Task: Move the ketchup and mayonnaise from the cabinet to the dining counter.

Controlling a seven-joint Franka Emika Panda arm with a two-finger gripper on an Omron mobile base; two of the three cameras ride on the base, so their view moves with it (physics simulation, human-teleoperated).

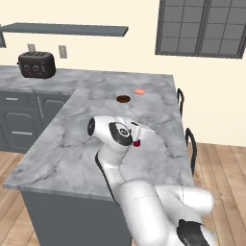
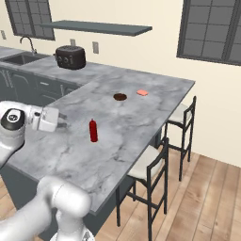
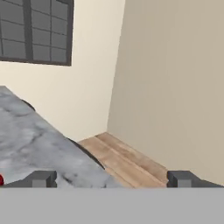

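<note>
The ketchup (image 2: 93, 130) stands upright on the dining counter (image 2: 141, 117), free of any grip. Seen from the right base camera, the gripper (image 2: 61, 121) hangs at about 9 o'clock from the bottle, near it but apart, level over the marble, its jaws spread wide with nothing between them. From the left base camera the arm's own wrist and hand cover most of the bottle, leaving only a red sliver (image 1: 137, 142), and the gripper's tips are hard to make out behind the white links. In the hand camera a scrap of red (image 3: 1, 180) is cut off at the 8 o'clock edge; the two finger tips (image 3: 41, 179) stand far apart. Farther along the counter, toward 12 o'clock from the bottle, lie a small dark brown disc (image 2: 120, 97) and a small orange-pink piece (image 2: 142, 92); what they are cannot be told. A toaster (image 2: 70, 57) sits on the far worktop. Two stools (image 2: 155, 169) stand at the counter's right side, partly hidden under its edge
</note>
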